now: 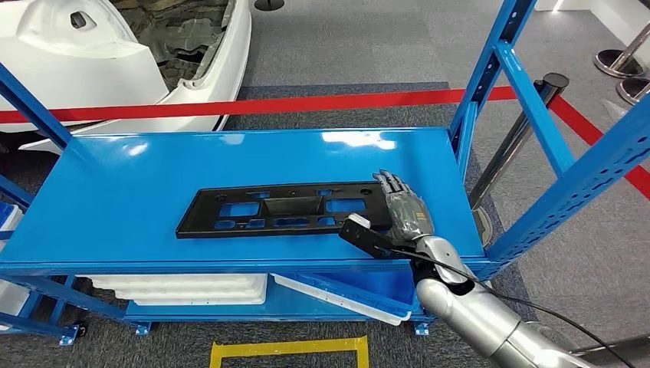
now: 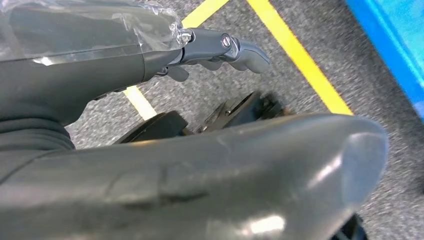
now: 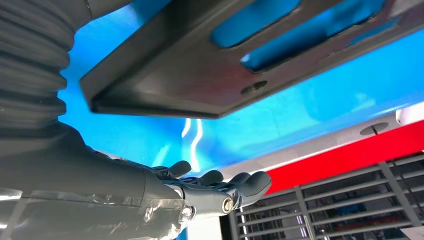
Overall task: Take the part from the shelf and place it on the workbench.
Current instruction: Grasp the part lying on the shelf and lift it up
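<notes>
The part point(image 1: 283, 207) is a flat black plate with several cutouts, lying on the top board of the blue shelf point(image 1: 138, 176). My right hand point(image 1: 402, 208) lies at the plate's right end, fingers stretched out above the board and holding nothing. In the right wrist view the part point(image 3: 210, 65) has its corner just beside my right hand point(image 3: 170, 195), whose fingertips point(image 3: 252, 184) point along the blue board point(image 3: 310, 107). My left hand point(image 2: 100, 65) hangs over grey floor with nothing in it, and its fingers point(image 2: 245, 50) are loosely bent.
Blue uprights point(image 1: 490, 77) frame the shelf's right end, with a black stanchion point(image 1: 529, 130) beyond. A red barrier tape point(image 1: 306, 102) runs behind the shelf, and a white car body point(image 1: 115, 54) stands at the back left. White trays point(image 1: 184, 287) lie on the lower board. Yellow floor marking point(image 1: 291, 349) lies in front.
</notes>
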Robot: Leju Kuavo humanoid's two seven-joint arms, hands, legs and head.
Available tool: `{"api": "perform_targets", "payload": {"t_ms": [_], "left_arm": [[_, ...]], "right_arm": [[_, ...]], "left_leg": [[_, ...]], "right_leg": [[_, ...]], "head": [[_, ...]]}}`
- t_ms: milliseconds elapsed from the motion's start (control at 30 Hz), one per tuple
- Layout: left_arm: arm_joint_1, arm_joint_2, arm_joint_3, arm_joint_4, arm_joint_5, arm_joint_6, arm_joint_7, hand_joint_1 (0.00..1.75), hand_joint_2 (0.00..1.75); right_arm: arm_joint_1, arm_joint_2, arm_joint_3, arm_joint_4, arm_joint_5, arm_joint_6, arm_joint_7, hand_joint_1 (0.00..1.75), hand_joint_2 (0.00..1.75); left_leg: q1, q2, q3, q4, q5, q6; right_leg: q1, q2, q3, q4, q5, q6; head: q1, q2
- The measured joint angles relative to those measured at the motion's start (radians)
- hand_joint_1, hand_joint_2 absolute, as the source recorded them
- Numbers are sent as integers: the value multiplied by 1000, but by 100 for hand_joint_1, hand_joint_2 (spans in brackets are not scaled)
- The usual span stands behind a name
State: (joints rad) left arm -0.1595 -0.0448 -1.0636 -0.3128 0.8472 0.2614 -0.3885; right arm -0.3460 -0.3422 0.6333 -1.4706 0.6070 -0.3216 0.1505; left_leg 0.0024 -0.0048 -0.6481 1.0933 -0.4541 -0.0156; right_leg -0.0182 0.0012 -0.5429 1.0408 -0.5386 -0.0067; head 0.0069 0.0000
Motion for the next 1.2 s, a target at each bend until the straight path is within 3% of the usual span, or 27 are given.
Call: {"api": "perform_targets", "payload": {"t_ms": [100,200,233,300,333,367,400,433,500,533,633,700,733,833,867,900,967,1033,1200], "left_arm": [[1,1,0,0,2,1,1,0,0],[1,1,0,0,4,4,2,0,0],[1,1,0,0,5,5,2,0,0],[0,1,0,0,6,6,2,0,0],[0,1,0,0,7,6,2,0,0],[1,1,0,0,8,6,2,0,0],[2,1,0,0,8,6,2,0,0],[3,1,0,0,9,6,2,0,0],[2,1,0,0,9,7,3,0,0],[1,1,0,0,9,7,3,0,0],[-2,1,0,0,7,7,4,0,0],[-4,1,0,0,5,7,5,0,0],[-5,1,0,0,4,7,5,0,0],[-3,1,0,0,3,10,7,0,0],[-1,1,0,0,3,15,9,0,0],[0,1,0,0,3,22,11,0,0],[-1,1,0,0,2,42,17,0,0],[-4,1,0,0,1,58,23,0,0],[-7,-2,-1,-1,-2,71,27,0,0]], "right_arm": [[-18,5,11,26,-24,3,-8,0,175],[-30,9,23,41,-37,2,-14,0,175],[-33,10,27,47,-39,2,-15,0,175],[-35,11,34,60,-40,2,-15,0,175],[-34,11,37,66,-41,2,-15,0,175],[-34,12,41,72,-41,2,-15,0,175],[-34,12,45,76,-41,3,-15,0,175],[-34,12,49,80,-42,3,-15,0,175],[-37,14,57,89,-42,6,-17,0,175],[-38,14,61,93,-41,8,-18,0,175],[-46,18,76,101,-39,13,-21,0,175],[-52,21,83,103,-38,18,-22,0,175],[-55,24,87,104,-38,22,-22,0,175],[-61,29,107,106,-38,39,-22,0,175],[-63,30,114,107,-39,46,-22,0,175],[-66,32,122,108,-39,54,-22,0,175],[-73,35,137,111,-42,71,-19,0,175],[-80,37,150,115,-46,87,-13,0,175],[-91,39,172,121,-49,100,-7,0,175]], "left_leg": [[-8,0,17,-51,-3,13],[1,0,40,-77,-5,25],[4,0,51,-85,-7,30],[3,0,64,-88,-17,37],[3,0,71,-87,-23,38],[3,-1,78,-86,-30,37],[4,-1,87,-84,-38,36],[5,-2,97,-81,-48,33],[4,-3,108,-74,-67,22],[4,-3,108,-72,-73,16],[3,-3,112,-74,-84,-1],[4,-1,108,-44,-103,-11],[5,-1,89,0,-123,-16],[9,0,-22,186,-177,-24],[10,0,-45,210,-169,-25],[10,0,-50,196,-141,-23],[8,-1,-16,79,-55,-15],[3,-1,20,-26,-5,-5],[4,-2,34,-59,-6,-5]], "right_leg": [[0,2,5,-9,-7,17],[-2,0,0,21,-29,31],[-3,-1,-22,69,-48,34],[-4,-1,-100,196,-88,40],[-4,-1,-136,242,-91,42],[-5,-1,-157,254,-73,44],[-6,-1,-160,228,-36,45],[-6,-2,-146,169,15,45],[-4,-2,-108,59,78,41],[-2,-2,-97,28,85,35],[1,1,-88,11,67,12],[-2,1,-75,4,61,0],[-3,0,-68,1,58,-5],[-2,-3,-48,1,42,-17],[-1,-1,-41,1,37,-17],[-1,1,-32,1,32,-16],[-2,4,-13,1,19,-11],[1,8,-3,1,8,-2],[8,8,10,-12,0,-3]], "head": [[-5,0],[0,0],[3,0],[13,0],[17,0],[22,0],[27,0],[32,0],[41,0],[43,0],[38,0],[31,0],[26,0],[12,0],[10,0],[8,0],[2,0],[-4,0],[-1,0]]}}
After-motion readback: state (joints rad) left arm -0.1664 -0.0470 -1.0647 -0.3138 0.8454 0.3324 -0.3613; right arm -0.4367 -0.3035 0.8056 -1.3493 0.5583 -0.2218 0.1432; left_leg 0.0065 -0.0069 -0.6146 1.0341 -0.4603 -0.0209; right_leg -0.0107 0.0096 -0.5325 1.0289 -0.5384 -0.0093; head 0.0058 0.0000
